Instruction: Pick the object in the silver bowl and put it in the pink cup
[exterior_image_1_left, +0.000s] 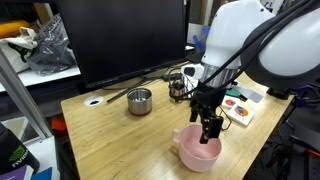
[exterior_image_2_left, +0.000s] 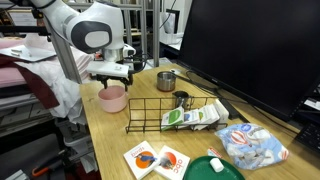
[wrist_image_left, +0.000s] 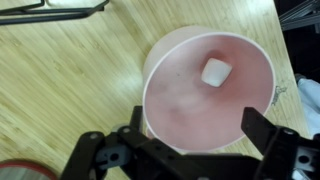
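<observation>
In the wrist view the pink cup (wrist_image_left: 208, 90) fills the middle, and a small whitish object (wrist_image_left: 215, 71) lies inside it on the bottom. My gripper (wrist_image_left: 197, 125) hangs directly above the cup, open, with nothing between its fingers (wrist_image_left: 262, 128). In both exterior views the gripper (exterior_image_1_left: 210, 133) (exterior_image_2_left: 112, 80) hovers just over the pink cup (exterior_image_1_left: 196, 150) (exterior_image_2_left: 112, 98). The silver bowl (exterior_image_1_left: 140, 101) (exterior_image_2_left: 166, 80) stands apart on the wooden table, well away from the gripper; its inside is partly visible.
A black wire rack (exterior_image_2_left: 170, 112) sits mid-table with a slim metal cup (exterior_image_2_left: 181, 99) and a green-white packet (exterior_image_2_left: 192, 117). A big monitor (exterior_image_1_left: 130, 40) stands behind. Cards (exterior_image_2_left: 155, 159), a plastic bag (exterior_image_2_left: 255, 146) and a green lid (exterior_image_2_left: 218, 168) lie near the table's end.
</observation>
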